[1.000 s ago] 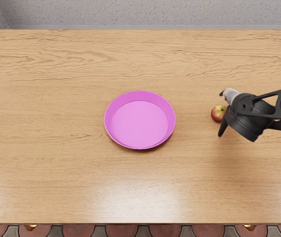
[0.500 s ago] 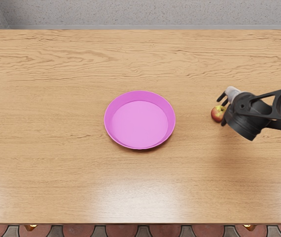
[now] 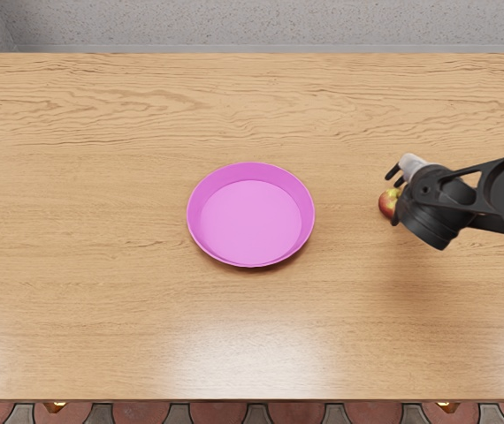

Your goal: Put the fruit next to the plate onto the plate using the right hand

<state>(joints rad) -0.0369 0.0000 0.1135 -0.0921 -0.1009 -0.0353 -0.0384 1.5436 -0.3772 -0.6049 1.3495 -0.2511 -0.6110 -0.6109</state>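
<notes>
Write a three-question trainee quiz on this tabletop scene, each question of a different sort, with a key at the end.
1. Multiple choice: what colour is the plate? A green, B pink, C white.
2. True or false: the apple lies on the plate.
3. Fill in: the arm of the right hand, which partly covers the apple, comes in from the picture's ____ edge.

Key: 1 B. 2 False: the apple sits on the table, to the right of the plate and apart from it. 3 right.
</notes>
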